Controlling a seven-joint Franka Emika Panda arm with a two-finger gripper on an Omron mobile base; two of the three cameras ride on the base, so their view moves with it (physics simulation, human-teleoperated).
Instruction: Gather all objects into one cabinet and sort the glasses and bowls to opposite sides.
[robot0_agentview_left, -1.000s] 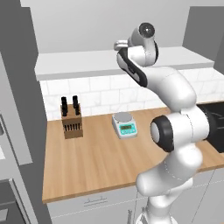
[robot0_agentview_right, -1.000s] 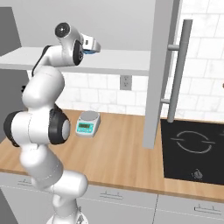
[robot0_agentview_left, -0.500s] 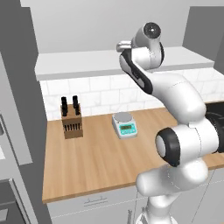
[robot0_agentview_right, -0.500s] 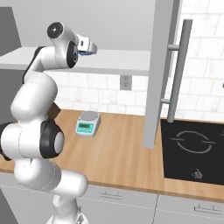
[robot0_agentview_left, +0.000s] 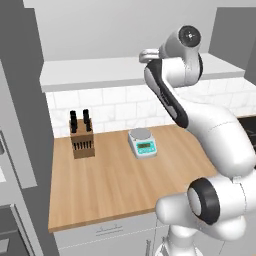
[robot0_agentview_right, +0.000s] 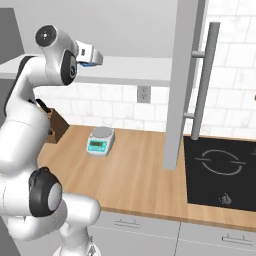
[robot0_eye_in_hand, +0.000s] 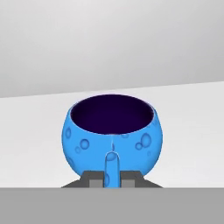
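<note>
The blue handled mug (robot0_eye_in_hand: 131, 135) stands upright in the hand view, dark inside, its handle facing me. My gripper (robot0_eye_in_hand: 112, 178) is shut on that handle, with a fingertip on each side. The white shelf board of the cabinet (robot0_eye_in_hand: 188, 131) lies under and behind the mug; I cannot tell whether the mug touches it. In the right base view the gripper (robot0_agentview_right: 93, 56) is at the shelf's front edge (robot0_agentview_right: 135, 70) with a sliver of the blue mug (robot0_agentview_right: 86, 64) below it. The tall grey door panel (robot0_agentview_right: 182, 75) hangs to the right. In the left base view the hand (robot0_agentview_left: 146, 55) reaches over the shelf (robot0_agentview_left: 90, 72).
On the wooden counter (robot0_agentview_left: 115, 185) below stand a knife block (robot0_agentview_left: 81, 140) and a small kitchen scale (robot0_agentview_left: 142, 142). A black cooktop (robot0_agentview_right: 220, 170) lies to the right, past the door panel's long bar handle (robot0_agentview_right: 205, 80).
The arm's upper links have swung to a new posture. The hand with the mug has drawn back toward the robot's base.
</note>
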